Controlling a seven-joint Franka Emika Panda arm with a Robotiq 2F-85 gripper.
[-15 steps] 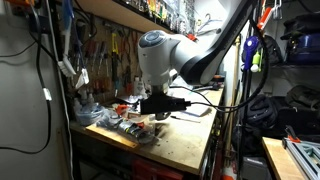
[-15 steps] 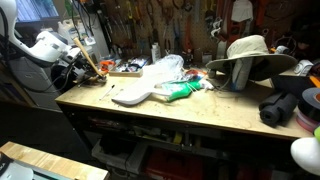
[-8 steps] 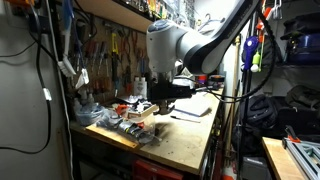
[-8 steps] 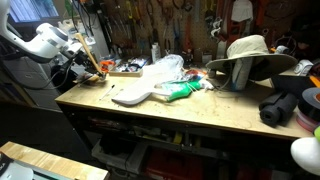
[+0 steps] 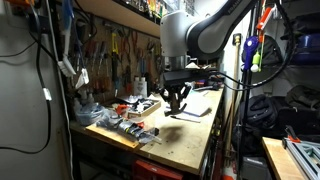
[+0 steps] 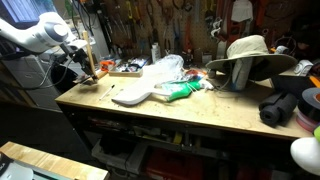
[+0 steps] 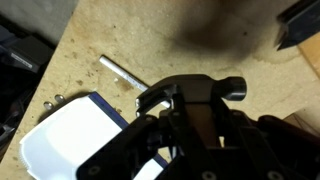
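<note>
Well, the claw [image 5: 176,101] hung over the tabletop [image 6: 205,115] and pointed down at a tilt. It was shut tight on a hammer [image 7: 205,88]. In the wrist view, the dark hammer head sat between the claw's black fingers [image 7: 150,103]. In an exterior view, the wooden handle [image 6: 89,50] stood almost straight up and down.

The hammer was up in the air and did not touch the wood. It was near one short end edge of the tabletop, closer to the back edge than to the front edge.

Off to one side of the claw, the wrist view showed a white tray with a blue rim [image 7: 70,135]. A thin pen [image 7: 120,72] lay on the bare wood just beside the tray.

Farther along the tabletop, near the middle, lay a flat white thing [image 6: 130,96]. A green thing [image 6: 178,92] lay beside it. A see-through bag [image 6: 165,68] sat behind them, near the back edge. A big floppy hat [image 6: 250,50] sat toward the other short end edge, well apart from the claw.
</note>
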